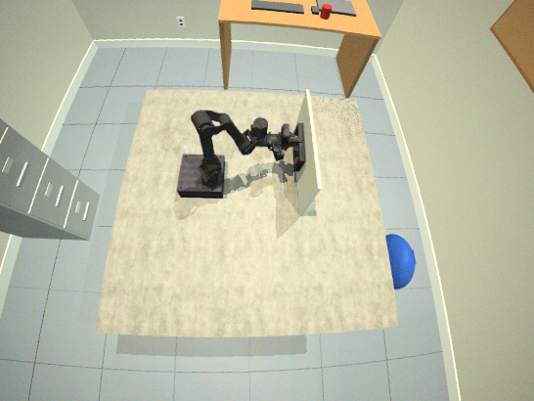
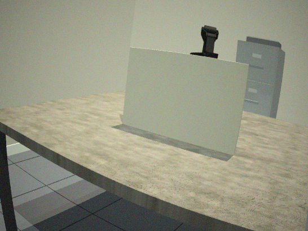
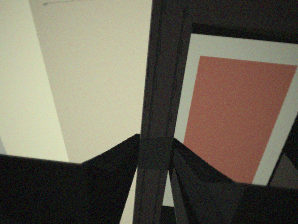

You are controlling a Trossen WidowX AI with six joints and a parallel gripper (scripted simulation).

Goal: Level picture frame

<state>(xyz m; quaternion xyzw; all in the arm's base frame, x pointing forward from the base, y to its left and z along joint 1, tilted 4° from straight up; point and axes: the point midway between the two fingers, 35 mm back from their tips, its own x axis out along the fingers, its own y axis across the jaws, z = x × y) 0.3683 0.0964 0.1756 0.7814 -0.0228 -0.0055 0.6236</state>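
The dark picture frame is at the near face of the upright pale panel. In the wrist view its thick bar runs almost upright, and a white mat and red picture show to the right of it. My gripper is shut on this bar, one finger on each side. The screw and the notched strip are hidden. The exterior camera sees only the back of the panel, so frame and gripper are hidden there. I cannot tell how level the frame is.
The arm's dark base block stands left of the panel on the beige table top. An upper part of the arm shows above the panel. A desk, a grey cabinet and a blue ball are beyond the table.
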